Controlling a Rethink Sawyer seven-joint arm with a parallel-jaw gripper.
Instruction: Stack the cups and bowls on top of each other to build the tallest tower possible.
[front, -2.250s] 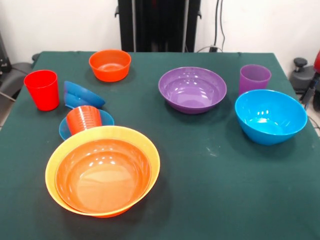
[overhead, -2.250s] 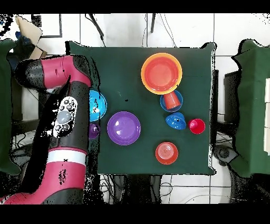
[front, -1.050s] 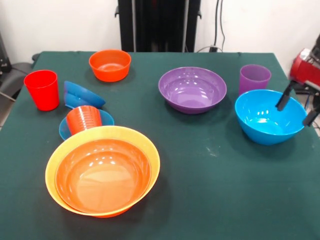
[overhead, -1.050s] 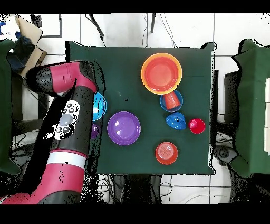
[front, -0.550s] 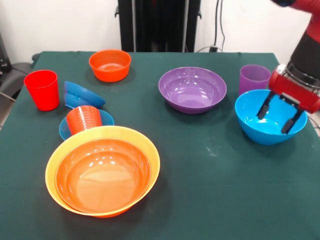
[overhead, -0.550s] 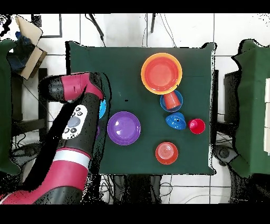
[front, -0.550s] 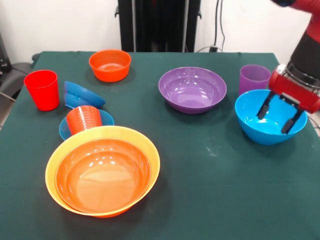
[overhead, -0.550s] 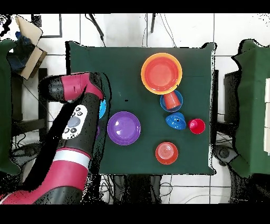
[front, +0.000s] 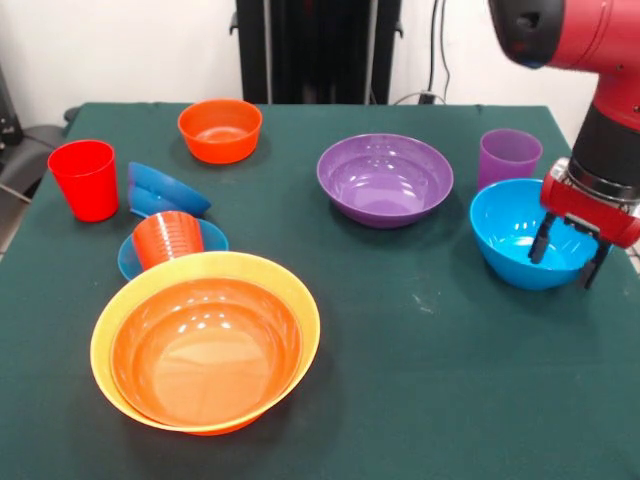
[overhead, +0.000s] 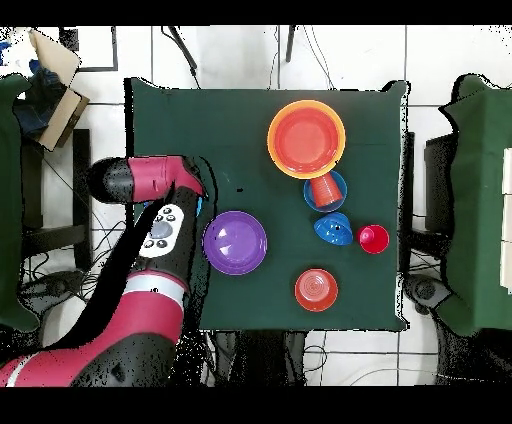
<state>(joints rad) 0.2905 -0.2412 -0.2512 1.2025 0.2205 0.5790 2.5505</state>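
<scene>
The gripper (front: 567, 262) hangs over the near right rim of the large light blue bowl (front: 520, 236), fingers (front: 541, 245) apart, one inside the rim, the other outside it. The bowl sits at the surface's (front: 420, 380) right edge, in front of the purple cup (front: 509, 156). The tower's yellow-orange bowl (front: 290, 292) lies well apart, across the surface.

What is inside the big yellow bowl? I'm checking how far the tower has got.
The yellow bowl holds one red-orange bowl, nested and seemingly empty. Anything between the two is hidden.
</scene>
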